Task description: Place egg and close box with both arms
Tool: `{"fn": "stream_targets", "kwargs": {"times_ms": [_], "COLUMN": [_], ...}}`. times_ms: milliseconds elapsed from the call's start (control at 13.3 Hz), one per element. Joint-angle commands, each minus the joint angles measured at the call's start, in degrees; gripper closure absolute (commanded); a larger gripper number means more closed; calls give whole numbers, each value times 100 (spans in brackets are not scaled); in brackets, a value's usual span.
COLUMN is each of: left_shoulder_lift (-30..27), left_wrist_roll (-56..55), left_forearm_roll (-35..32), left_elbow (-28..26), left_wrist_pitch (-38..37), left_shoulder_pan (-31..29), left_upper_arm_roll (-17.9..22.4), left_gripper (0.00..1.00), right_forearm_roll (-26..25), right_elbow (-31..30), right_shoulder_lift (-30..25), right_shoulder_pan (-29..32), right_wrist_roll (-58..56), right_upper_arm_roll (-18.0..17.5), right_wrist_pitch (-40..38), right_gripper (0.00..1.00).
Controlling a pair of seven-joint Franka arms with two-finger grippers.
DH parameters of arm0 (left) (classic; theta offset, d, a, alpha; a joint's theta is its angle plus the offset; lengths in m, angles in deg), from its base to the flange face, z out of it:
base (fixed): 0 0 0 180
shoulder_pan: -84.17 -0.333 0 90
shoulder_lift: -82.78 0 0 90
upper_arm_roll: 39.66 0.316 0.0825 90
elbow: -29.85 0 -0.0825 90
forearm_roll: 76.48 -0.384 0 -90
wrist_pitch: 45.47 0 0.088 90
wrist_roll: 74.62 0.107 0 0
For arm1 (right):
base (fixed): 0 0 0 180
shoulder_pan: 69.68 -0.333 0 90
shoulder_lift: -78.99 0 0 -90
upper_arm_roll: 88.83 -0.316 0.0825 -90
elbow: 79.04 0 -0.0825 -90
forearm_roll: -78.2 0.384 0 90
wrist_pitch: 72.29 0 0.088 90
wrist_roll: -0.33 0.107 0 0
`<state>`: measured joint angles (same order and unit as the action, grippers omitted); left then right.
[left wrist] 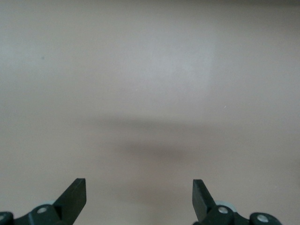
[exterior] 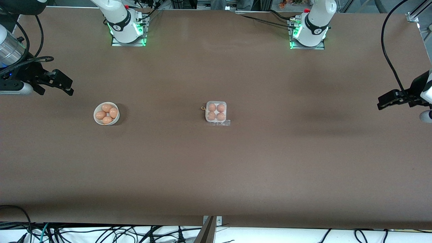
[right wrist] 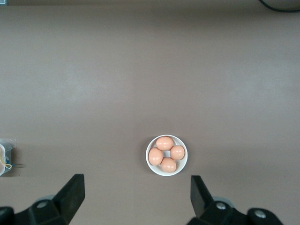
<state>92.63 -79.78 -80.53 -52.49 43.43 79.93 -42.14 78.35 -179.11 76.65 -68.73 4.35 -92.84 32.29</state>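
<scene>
Carton [exterior: 216,112] holds four eggs, well apart from your spread-fingered left gripper [exterior: 391,101] and right gripper [exterior: 62,84]; treat its thin lid as flimsy, pressing edges gently.

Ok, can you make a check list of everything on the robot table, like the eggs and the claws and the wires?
Surface: brown table, bare apart from two items.
Job's things: box at mid-table with four eggs in its cells, lid appears shut; bowl toward the right arm's end, holding four more eggs.
Clutter: nothing seen.
Claws: right claw open, up over the table's edge at its own end, waiting; left claw open, over bare table at its own end, moving.
Cables: black ones hang by both arms; a tangle lies along the table's near edge.
Surroundings: both bases glow green; metal framing at the top edge.
</scene>
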Motion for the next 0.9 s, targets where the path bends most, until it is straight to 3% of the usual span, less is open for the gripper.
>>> {"fn": "stream_targets", "kwargs": {"times_ms": [0,226,452,829], "left_shoulder_lift": [-448,-851,-1010,-1063], "left_wrist_roll": [129,147,147,147], "left_forearm_roll": [-26,-17,570,520], "left_elbow": [-704,-1161,-1153,-1153], "left_wrist_pitch": [127,382,339,207], "left_shoulder_pan": [-147,-130,-112,-130], "left_upper_arm_roll": [-77,-120,-138,-200], "left_gripper": [0,0,0,0], "right_forearm_roll": [-77,-77,-77,-77], "right_elbow": [41,32,32,23], "right_shoulder_lift": [-21,-30,-30,-39], "right_shoulder_pan": [2,-7,-7,-7], "right_wrist_roll": [-51,-42,-42,-51], "right_upper_arm_roll": [-21,-21,-21,-21], "right_wrist_pitch": [-52,-61,-61,-69], "right_gripper": [0,0,0,0]}}
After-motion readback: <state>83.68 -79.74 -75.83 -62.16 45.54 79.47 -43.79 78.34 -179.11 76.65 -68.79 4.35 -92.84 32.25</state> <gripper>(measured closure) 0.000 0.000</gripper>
